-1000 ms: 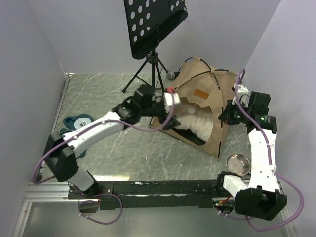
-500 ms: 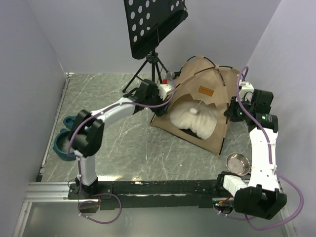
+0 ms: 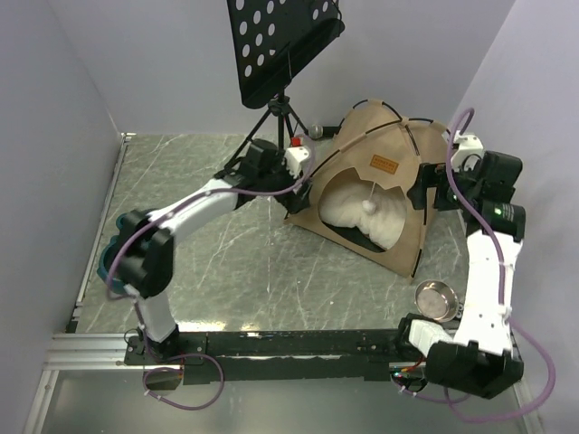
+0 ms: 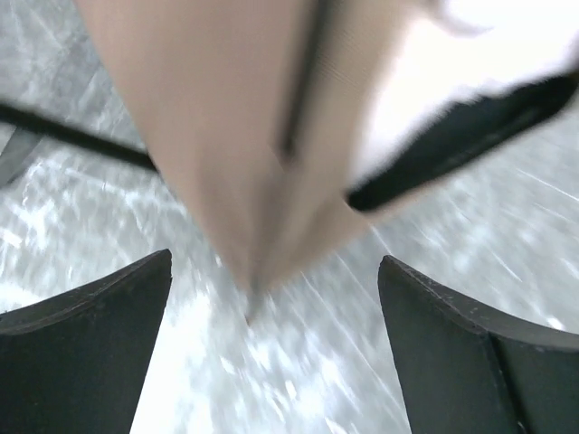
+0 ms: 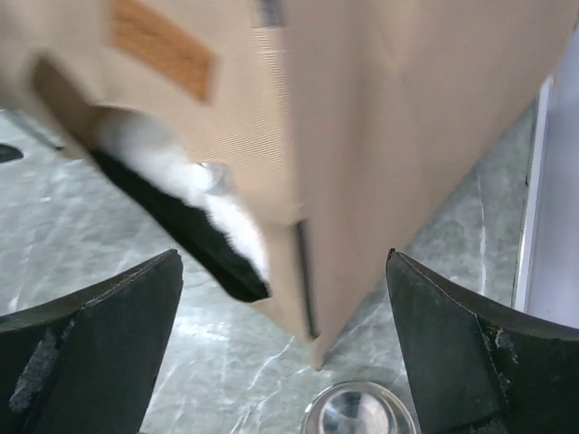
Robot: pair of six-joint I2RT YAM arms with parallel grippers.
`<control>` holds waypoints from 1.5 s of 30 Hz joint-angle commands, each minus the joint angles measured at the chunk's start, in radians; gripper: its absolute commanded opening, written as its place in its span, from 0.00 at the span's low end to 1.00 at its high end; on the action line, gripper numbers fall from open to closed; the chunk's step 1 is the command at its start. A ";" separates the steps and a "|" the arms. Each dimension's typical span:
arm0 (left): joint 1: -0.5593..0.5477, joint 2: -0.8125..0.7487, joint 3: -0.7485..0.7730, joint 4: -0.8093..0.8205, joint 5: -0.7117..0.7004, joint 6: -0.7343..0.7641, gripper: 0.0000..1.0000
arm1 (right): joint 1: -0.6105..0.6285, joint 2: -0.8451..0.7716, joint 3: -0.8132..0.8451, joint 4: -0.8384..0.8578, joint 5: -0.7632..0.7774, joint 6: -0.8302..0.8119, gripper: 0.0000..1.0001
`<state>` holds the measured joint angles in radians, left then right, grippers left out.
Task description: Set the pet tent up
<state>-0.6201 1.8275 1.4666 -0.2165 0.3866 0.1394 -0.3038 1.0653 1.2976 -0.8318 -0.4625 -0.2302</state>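
Currently the pet tent (image 3: pixel 362 149) stands upright on the table (image 3: pixel 244 262), its arched opening facing the arms, a cream pillow (image 3: pixel 357 217) inside and a label (image 3: pixel 384 166) above the opening.

Left pincer (image 3: pixel 301 164): fingers spread wide. In its wrist view the tent's left corner (image 4: pixel 226 136) sits between the two fingers (image 4: pixel 90 353) and ahead of them, touching neither. The view is blurred. Just behind this pincer stand the tripod legs (image 3: pixel 271 136) of a music stand (image 3: pixel 276 45), close to the wrist.

Right pincer (image 3: pixel 432 188): fingers likewise spread wide. Its wrist view shows the tent's right corner (image 5: pixel 380 136) between the fingers (image 5: pixel 452 353), free of both, with the black lining (image 5: pixel 181 235) and the pillow edge to the left. A steel bowl (image 3: pixel 434 298) lies on the table below this pincer, beside the right arm and just clear of the tent's near corner.

Blue bowls (image 3: pixel 110 262) sit well away from the left pincer, at the table's left edge, partly hidden behind the left arm.
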 commanded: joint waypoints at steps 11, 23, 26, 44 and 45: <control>-0.018 -0.518 -0.204 -0.277 0.109 -0.012 1.00 | 0.017 -0.246 0.123 -0.270 -0.406 -0.123 1.00; -0.530 -0.228 -0.290 0.121 -0.017 -0.219 1.00 | 0.138 -0.254 0.095 -0.240 -0.274 -0.124 1.00; -0.570 -0.032 -0.081 0.100 -0.051 -0.329 1.00 | 0.186 -0.260 0.106 -0.239 -0.205 -0.133 1.00; -0.653 0.552 0.434 0.299 -0.305 -0.670 0.91 | 0.203 -0.298 0.137 -0.256 -0.206 -0.162 1.00; -0.658 0.578 0.461 0.284 -0.313 -0.675 0.93 | 0.203 -0.300 0.134 -0.254 -0.205 -0.162 1.00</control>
<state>-1.2320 2.3447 1.8301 0.0212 0.1642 -0.4801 -0.1089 0.7719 1.4097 -1.1084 -0.6655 -0.3843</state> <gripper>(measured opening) 0.905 0.997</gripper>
